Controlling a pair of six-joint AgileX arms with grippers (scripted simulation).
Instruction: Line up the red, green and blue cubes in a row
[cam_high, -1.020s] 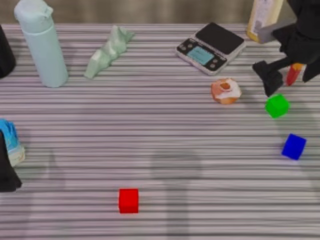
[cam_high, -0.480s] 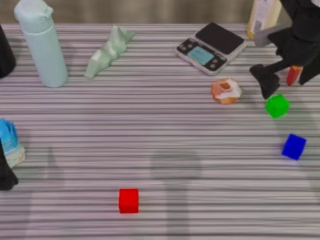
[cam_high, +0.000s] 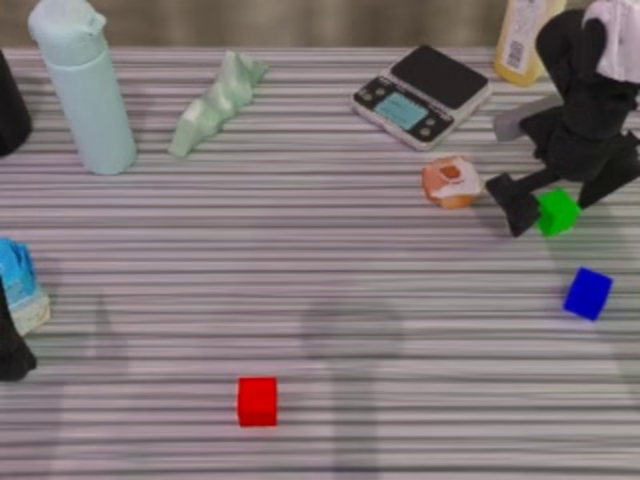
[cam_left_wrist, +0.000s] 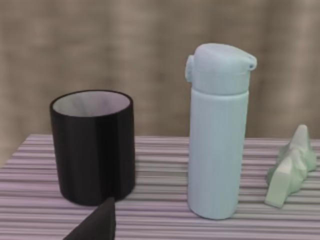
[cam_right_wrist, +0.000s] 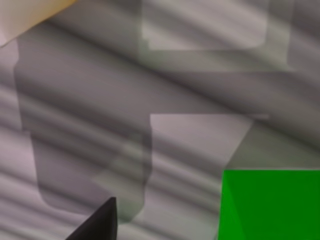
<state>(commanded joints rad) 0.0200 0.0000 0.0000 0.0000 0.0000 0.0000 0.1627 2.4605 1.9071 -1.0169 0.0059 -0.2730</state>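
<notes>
The green cube (cam_high: 556, 212) lies at the right side of the table, with the blue cube (cam_high: 588, 293) a little nearer the front and the red cube (cam_high: 257, 401) far off at the front centre. My right gripper (cam_high: 560, 198) is open and straddles the green cube, one finger (cam_high: 515, 205) just left of it. In the right wrist view the green cube (cam_right_wrist: 270, 205) fills a corner and one dark fingertip (cam_right_wrist: 97, 225) shows apart from it. My left arm (cam_high: 12, 350) is parked at the left edge, its gripper open with one finger (cam_left_wrist: 97, 225) showing.
A pale blue bottle (cam_high: 82, 85), a crumpled green piece (cam_high: 215, 100) and a black cup (cam_left_wrist: 93, 147) stand at the back left. A kitchen scale (cam_high: 422, 95), an orange-white round item (cam_high: 452, 181) and a yellow bottle (cam_high: 530, 35) sit near the right arm.
My right gripper has come down and forward from behind the green cube until its fingers flank it. The cubes and the left arm have not moved.
</notes>
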